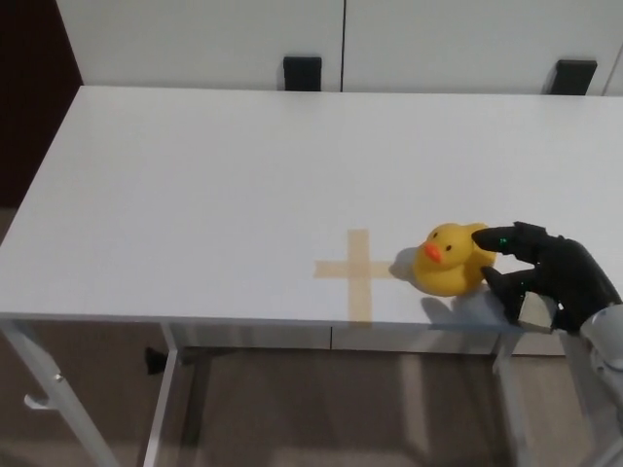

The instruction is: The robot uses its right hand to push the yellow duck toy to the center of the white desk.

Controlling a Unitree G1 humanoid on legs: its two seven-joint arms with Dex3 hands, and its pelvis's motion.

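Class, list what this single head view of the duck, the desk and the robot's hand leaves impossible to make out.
- Duck: its far right side, where the right hand meets it, is hidden by the duck's own body and the fingers.
- Right arm: cut off by the right picture edge.
- Left hand: out of frame.
- White desk: right end cut off by the edge.
- Tape cross: right tip hidden by the duck and its shadow.

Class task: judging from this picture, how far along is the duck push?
Done: the right hand is against the yellow duck, now beside the tape cross. In hand: the fingers touch its back. Left: push it onto the cross at the desk's center.
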